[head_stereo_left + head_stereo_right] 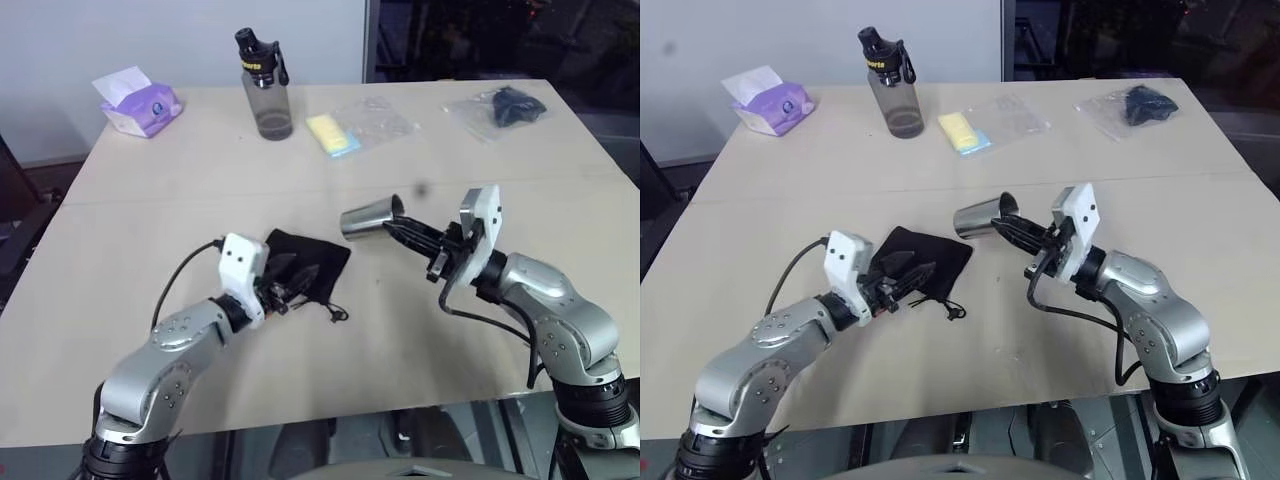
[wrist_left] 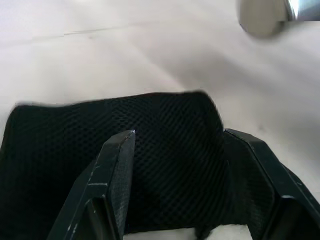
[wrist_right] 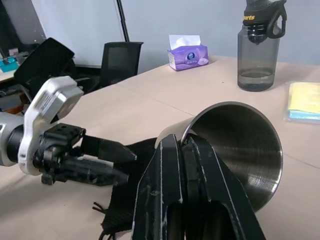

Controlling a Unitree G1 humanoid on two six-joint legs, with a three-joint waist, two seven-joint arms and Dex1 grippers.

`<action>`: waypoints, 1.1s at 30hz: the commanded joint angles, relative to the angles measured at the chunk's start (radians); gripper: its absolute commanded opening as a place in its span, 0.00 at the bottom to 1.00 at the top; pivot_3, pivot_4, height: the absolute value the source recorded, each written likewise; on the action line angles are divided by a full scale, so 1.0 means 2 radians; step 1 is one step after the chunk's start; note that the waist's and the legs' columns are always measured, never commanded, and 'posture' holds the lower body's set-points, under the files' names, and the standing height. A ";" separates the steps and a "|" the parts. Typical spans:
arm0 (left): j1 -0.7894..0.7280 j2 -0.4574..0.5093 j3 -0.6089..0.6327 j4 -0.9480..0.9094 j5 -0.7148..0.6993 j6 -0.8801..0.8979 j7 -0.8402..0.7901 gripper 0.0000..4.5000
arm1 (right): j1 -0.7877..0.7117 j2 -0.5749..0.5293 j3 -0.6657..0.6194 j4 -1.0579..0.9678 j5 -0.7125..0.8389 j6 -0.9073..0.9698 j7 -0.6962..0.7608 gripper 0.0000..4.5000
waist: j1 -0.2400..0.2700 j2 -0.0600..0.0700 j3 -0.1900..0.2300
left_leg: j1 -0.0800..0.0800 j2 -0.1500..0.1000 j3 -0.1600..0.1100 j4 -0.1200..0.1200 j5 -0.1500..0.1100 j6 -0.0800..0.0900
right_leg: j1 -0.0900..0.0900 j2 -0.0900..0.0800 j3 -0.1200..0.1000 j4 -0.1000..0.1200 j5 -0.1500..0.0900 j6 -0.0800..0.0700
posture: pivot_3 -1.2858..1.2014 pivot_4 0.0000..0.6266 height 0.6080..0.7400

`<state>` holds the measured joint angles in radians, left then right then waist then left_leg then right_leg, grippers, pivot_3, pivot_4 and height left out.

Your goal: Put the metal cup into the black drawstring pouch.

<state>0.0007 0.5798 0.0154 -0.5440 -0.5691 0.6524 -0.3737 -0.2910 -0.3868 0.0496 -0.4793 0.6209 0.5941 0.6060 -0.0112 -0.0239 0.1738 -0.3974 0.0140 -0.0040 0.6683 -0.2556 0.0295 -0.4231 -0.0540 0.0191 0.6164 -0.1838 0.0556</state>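
Two grippers meet over the middle of the pale worktop (image 1: 150, 190). On the right, the right gripper (image 1: 398, 231) has its jaws pinched tight on the rim of the metal cup (image 1: 367, 219), one finger inside the mouth and one outside, as the right wrist view shows. It holds the cup on its side above the worktop, the closed base pointing toward the robot's left and the open mouth facing back along the fingers. On the left, the left gripper (image 1: 912, 275) has its jaws spread partway, and the two dark fingers (image 2: 114, 172) lie over the black drawstring pouch (image 1: 318, 256). In the left wrist view the mesh-like fabric spans the gap between them; whether they grip it cannot be told. The pouch lies flat on the worktop just left of the cup and below it, its thin cords (image 1: 333, 313) trailing out on the near side. Along the far edge stand a grey water bottle (image 1: 265, 87) with a black cap, a purple tissue box (image 1: 140, 103), a clear bag with a yellow item (image 1: 345, 128) and another clear bag holding something dark (image 1: 498, 108), all well apart from the grippers.
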 commanded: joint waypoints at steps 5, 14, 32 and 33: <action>-0.034 -0.033 -0.077 -0.040 0.068 0.009 0.034 0.63 | 0.006 0.003 -0.004 -0.009 -0.009 -0.023 0.001 0.00 | 0.000 0.000 0.000 | 0.000 0.000 -0.001 0.000 0.000 0.000 | 0.000 0.000 0.000 0.000 0.000 0.000 | 0.52 0.24 1.00; -0.022 -0.047 -0.087 -0.019 0.127 0.002 0.049 0.63 | 0.010 -0.001 -0.008 -0.009 -0.011 -0.026 0.003 0.00 | 0.000 0.000 0.000 | 0.000 0.000 0.000 0.000 0.000 0.000 | 0.000 0.000 -0.001 0.000 -0.001 0.002 | 0.52 0.24 1.00; 0.007 -0.071 -0.061 -0.014 0.122 -0.002 0.018 0.63 | 0.020 -0.009 -0.003 -0.006 -0.023 -0.033 0.015 0.00 | 0.000 0.000 0.000 | 0.000 0.000 -0.001 0.000 0.000 0.000 | 0.000 0.000 0.000 0.000 -0.001 0.002 | 0.52 0.24 1.00; 0.006 -0.068 -0.063 -0.014 0.127 -0.003 0.016 0.63 | 0.021 -0.009 -0.003 -0.006 -0.024 -0.033 0.015 0.00 | 0.000 0.000 0.000 | 0.000 0.000 -0.001 0.000 0.000 0.000 | 0.000 0.000 0.000 0.000 -0.001 0.002 | 0.52 0.24 1.00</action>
<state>0.0127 0.4346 -0.1111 -0.5580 -0.3310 0.6683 -0.3277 -0.2490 -0.4000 0.0536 -0.4672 0.5681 0.5527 0.6275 -0.0112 -0.0238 0.1739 -0.3974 0.0147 -0.0061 0.6682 -0.2555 0.0296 -0.4233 -0.0533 0.0181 0.6173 -0.1856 0.0589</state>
